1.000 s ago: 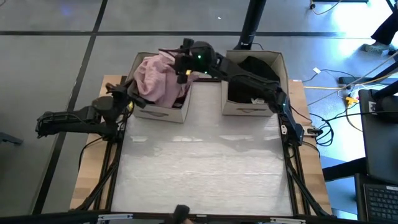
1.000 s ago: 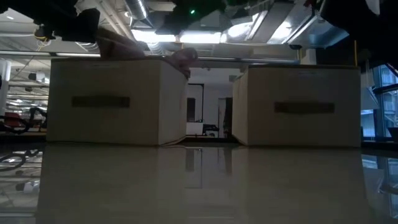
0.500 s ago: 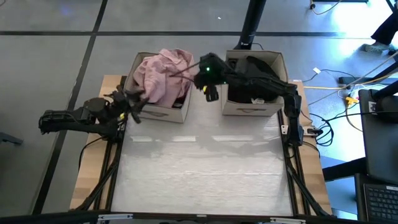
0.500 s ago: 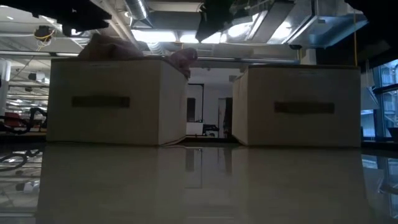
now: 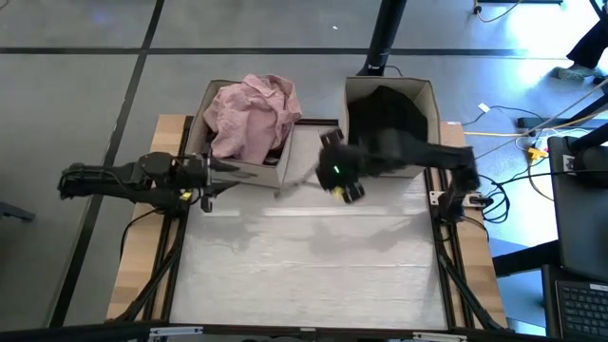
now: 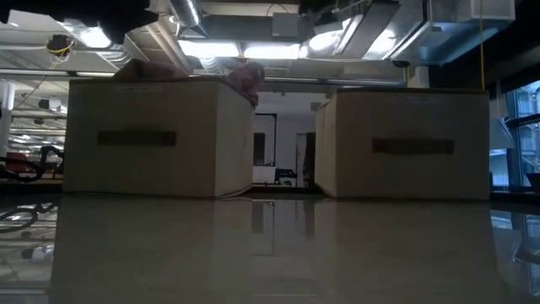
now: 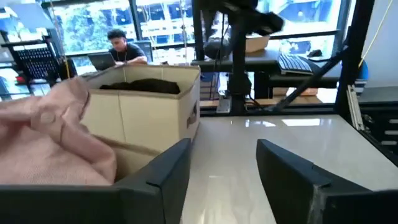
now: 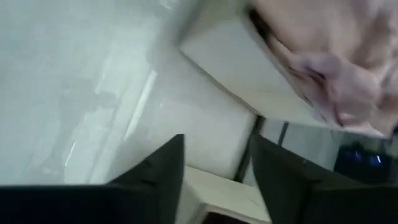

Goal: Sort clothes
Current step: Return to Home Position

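Just before the left-hand beige fabric box [image 5: 249, 172] holding a crumpled pink shirt [image 5: 252, 119], left gripper [image 5: 220, 177] and right gripper [image 5: 344, 185], jaws spread empty, should retreat without snagging.

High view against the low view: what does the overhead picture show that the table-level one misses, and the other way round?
Only the high view: the left gripper at the front-left corner of the left box, the right gripper over the table before the gap between the boxes, and black clothes inside the right box. Only the low view: the ceiling lights. Both: the two beige boxes and the pink shirt heaped above the left box's rim.
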